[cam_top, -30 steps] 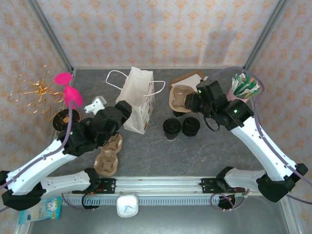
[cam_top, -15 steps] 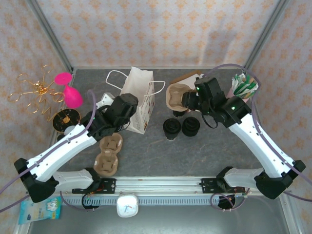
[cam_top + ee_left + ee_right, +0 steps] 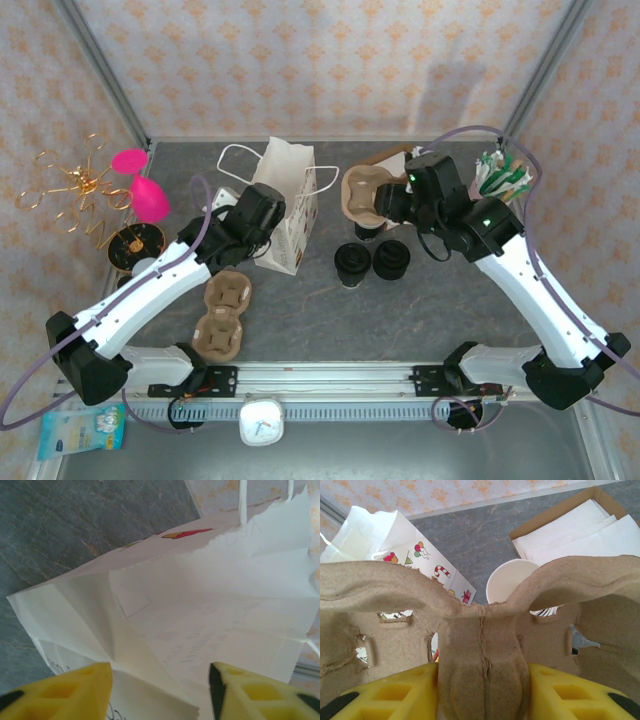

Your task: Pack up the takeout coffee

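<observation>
My right gripper [image 3: 482,692] is clenched on the pulp cup carrier [image 3: 480,630]; my left gripper [image 3: 160,682] hangs spread at the mouth of the white paper bag [image 3: 200,605]. The takeout coffee [image 3: 352,262] stands mid-frame, unpacked. I judge that a low carrier swing could topple it.

Staged robot test booth. Cream wall panels with orange floral print [image 3: 330,60] sit in bare aluminium frame posts [image 3: 100,70] around a grey stone-look tabletop [image 3: 330,310].
</observation>
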Available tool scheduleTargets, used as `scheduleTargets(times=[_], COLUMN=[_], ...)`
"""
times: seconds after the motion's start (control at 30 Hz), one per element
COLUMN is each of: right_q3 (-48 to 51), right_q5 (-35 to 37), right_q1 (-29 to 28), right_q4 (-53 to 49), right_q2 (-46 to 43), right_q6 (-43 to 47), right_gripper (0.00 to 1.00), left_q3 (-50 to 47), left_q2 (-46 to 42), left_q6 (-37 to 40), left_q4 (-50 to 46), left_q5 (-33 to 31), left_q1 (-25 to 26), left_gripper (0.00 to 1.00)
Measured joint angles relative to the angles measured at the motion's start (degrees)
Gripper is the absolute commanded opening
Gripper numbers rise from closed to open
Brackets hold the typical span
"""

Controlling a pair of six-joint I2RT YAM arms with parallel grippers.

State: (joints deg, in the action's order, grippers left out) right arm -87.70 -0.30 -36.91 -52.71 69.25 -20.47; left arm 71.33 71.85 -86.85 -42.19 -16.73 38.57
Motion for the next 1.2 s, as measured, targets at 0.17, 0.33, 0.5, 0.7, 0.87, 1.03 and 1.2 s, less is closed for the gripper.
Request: scheduleTargets(times=[0.17,0.33,0.5,0.7,0.87,1.03,1.2], right_q3=[-1.5,-2.5,-4.0,-5.5,-6.7,-7.6,-7.9], right_q5=[0.0,-0.1,-0.2,-0.5,-1.5,-2.9,-4.8], right_q1=[0.0,0.0,0.0,0.0,0.0,0.0,0.0], right_q4=[-0.4,-0.9,-2.0,-2.8,-3.6,-4.2,-4.9], right_q2=[0.0,0.0,0.0,0.0,0.1,0.6,1.2], right_q6=[1.0,1.8,2.6,3.2,3.9,4.5,5.2], right_gripper=[0.46,0.46,0.46,0.46,0.46,0.46,0.46], left_q3=[0.5,2.3,2.6,3.1,6.3,6.5,6.4], left_q2=[-0.2,-1.3,-2.7,-4.4,-5.8,-8.4,-9.9], left_q6=[1.0,2.8,4.3,4.8,3.8,0.2,-6.4], left_q4=[-2.4,-6.2,-9.4,-12.1,-17.4,-21.2,-22.0], left_q5=[0.1,0.2,2.0,5.6,6.3,6.6,5.7], left_q1=[0.0,-0.1,-0.1,0.3,3.6,9.0,14.4], left_gripper=[0.31,0.19,0.1,0.03,0.01,0.0,0.0])
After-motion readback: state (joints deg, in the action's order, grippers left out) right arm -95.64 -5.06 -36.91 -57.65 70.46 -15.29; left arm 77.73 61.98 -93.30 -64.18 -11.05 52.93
